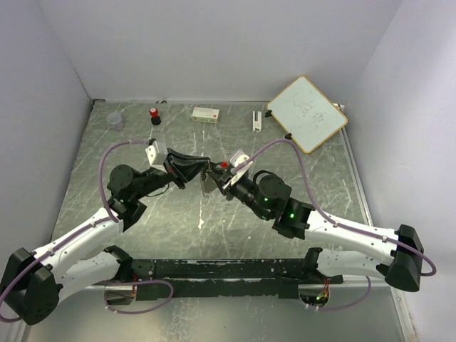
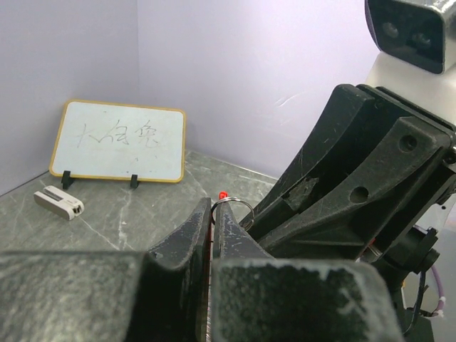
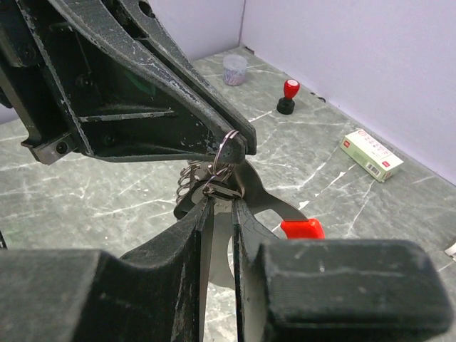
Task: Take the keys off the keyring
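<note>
Both grippers meet above the middle of the table. My left gripper point(image 2: 214, 207) is shut on the thin wire keyring point(image 2: 233, 205); in the right wrist view its tip point(image 3: 239, 141) pinches the keyring point(image 3: 229, 146) from above. Below the ring hang the keys point(image 3: 222, 242), flat silver metal. My right gripper point(image 3: 222, 203) is part open around them, its fingers either side of one blade. A darker blade with a red tip point(image 3: 302, 228) sticks out to the right, and a small coil point(image 3: 187, 182) hangs to the left. From above, the keys point(image 1: 207, 187) dangle between the two grippers.
Along the back wall stand a clear cup point(image 1: 115, 121), a red-knobbed black stamp point(image 1: 154, 115), a white box point(image 1: 206, 113), a small white block point(image 1: 256, 120) and a framed whiteboard point(image 1: 308, 114). Walls close in the table on three sides.
</note>
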You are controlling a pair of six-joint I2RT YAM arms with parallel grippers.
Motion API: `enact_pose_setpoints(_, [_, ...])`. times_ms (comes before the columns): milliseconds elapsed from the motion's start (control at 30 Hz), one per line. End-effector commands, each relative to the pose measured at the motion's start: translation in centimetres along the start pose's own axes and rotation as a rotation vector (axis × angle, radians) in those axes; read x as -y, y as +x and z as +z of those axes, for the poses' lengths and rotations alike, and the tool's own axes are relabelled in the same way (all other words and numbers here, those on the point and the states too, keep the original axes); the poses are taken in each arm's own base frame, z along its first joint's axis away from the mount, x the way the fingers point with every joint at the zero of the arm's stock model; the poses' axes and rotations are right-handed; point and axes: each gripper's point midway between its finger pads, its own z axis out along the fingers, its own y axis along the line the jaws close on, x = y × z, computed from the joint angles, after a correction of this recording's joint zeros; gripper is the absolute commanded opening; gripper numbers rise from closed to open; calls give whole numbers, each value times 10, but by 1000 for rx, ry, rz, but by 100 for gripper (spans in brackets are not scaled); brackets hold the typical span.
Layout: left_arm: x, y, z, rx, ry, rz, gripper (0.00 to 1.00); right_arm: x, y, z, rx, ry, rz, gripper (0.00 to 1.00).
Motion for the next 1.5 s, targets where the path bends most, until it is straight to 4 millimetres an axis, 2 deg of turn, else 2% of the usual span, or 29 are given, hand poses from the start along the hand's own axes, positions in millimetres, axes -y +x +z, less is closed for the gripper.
enact_pose_setpoints(0, [5, -17, 3, 69, 5, -34, 7, -3, -29, 0, 69, -10, 8, 17])
enact_pose_setpoints(367, [2, -17, 3, 73, -14, -54, 7, -11, -44, -6, 89, -24, -9, 22])
enact_pose_setpoints(733, [10, -22, 2, 88, 15, -75, 7, -7, -39, -4, 83, 47, -57, 20])
enact_pose_setpoints(933, [15, -24, 1, 98, 33, -92, 7, -1, -41, -5, 105, 83, -67, 15])
enact_pose_setpoints(1133, [20, -27, 0, 119, 56, -113, 7, 0, -40, -5, 110, 97, -73, 1])
enact_pose_setpoints(1467, [23, -41, 2, 188, 75, -152, 7, -8, -28, -1, 76, 67, -79, 0])
